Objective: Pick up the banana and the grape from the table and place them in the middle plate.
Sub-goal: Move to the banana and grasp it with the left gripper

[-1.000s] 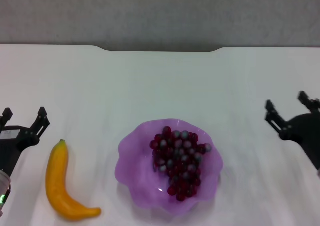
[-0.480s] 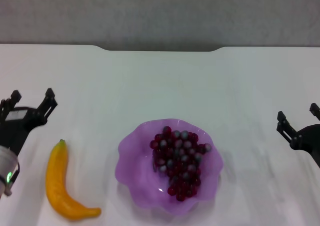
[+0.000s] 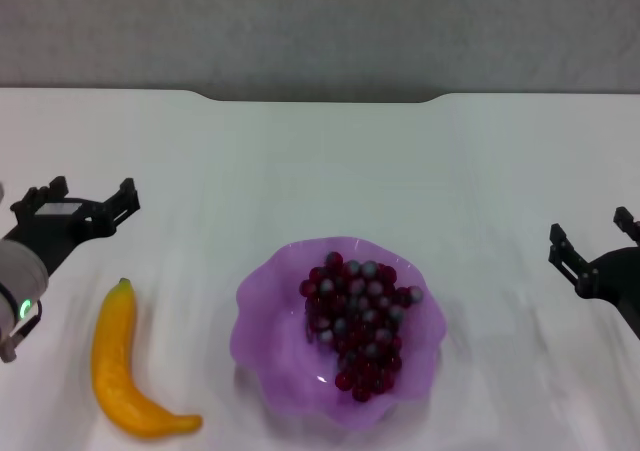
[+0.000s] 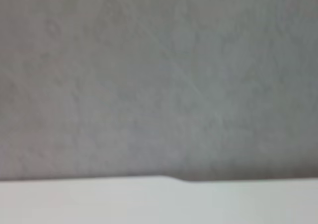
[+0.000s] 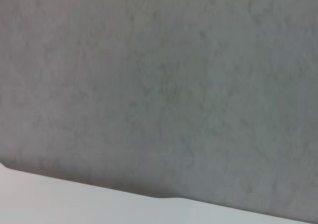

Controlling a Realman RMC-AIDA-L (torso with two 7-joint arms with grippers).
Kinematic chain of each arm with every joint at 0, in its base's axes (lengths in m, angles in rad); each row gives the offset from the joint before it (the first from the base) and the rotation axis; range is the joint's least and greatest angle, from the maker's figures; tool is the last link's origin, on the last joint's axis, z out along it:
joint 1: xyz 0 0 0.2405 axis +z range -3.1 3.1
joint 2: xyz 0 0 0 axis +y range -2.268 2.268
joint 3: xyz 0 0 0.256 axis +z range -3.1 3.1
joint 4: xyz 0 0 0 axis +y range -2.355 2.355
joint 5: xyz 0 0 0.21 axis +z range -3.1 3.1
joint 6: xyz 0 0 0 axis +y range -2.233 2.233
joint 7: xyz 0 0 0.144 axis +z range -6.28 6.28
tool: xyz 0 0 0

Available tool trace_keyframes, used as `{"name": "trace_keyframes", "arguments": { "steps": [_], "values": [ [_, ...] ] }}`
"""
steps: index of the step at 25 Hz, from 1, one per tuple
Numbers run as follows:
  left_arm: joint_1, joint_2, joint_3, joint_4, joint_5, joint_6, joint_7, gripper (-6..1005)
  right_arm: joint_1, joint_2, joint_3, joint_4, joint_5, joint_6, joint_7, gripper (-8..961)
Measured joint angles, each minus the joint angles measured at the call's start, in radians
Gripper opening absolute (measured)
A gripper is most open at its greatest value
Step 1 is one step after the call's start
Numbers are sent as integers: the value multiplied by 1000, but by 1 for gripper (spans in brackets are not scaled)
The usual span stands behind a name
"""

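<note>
In the head view the banana (image 3: 125,367) lies on the white table (image 3: 320,171) at the front left, its green stem tip pointing away from me. The grape (image 3: 358,321) bunch rests inside the purple middle plate (image 3: 262,316) at the front centre. My left gripper (image 3: 88,197) hovers open just beyond the banana's stem end, holding nothing. At the right edge my right gripper (image 3: 592,241) is open and holds nothing, well clear of the plate. Both wrist views show only the grey wall and the table's far edge.
The table's far edge (image 3: 320,98) has a notch in the middle, with a grey wall behind it. That same notched edge (image 4: 184,178) shows in the left wrist view and the table edge (image 5: 99,190) in the right wrist view.
My left gripper has risen and moved forward and inward, from beside the banana to beyond its stem. My right gripper has dropped back toward the right edge. Banana, grape and plate have not moved.
</note>
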Motion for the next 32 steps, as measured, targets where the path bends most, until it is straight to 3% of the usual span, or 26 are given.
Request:
{"name": "trace_keyframes", "arguments": {
  "steps": [6, 8, 9, 11, 13, 16, 27, 32],
  "values": [
    [20, -2, -101, -170, 23, -379, 64, 880, 15, 1, -1, 1, -5, 50, 0, 851],
    [18, -2, -115, -189, 31, -436, 63, 879, 15, 1, -1, 1, -6, 54, -1, 851],
    [9, -3, -152, -252, 79, -587, 40, 879, 15, 0, -1, 1, -5, 55, 0, 851],
    [9, -3, -155, -264, 97, -613, 26, 879, 15, 0, -1, 0, -4, 56, -1, 851],
    [-4, -4, -159, -307, 212, -739, -83, 879, 15, 0, -1, 0, -4, 56, 0, 851],
    [-32, -3, -159, -317, 280, -850, -175, 878, 15, 1, -1, 1, -5, 57, -1, 851],
    [-52, -5, -103, -300, 282, -904, -289, 877, 13, 2, -1, 1, -2, 57, -1, 851],
    [-93, -6, -98, -187, 284, -887, -306, 876, 14, 2, -1, 2, -2, 56, -1, 851]
  ]
}}
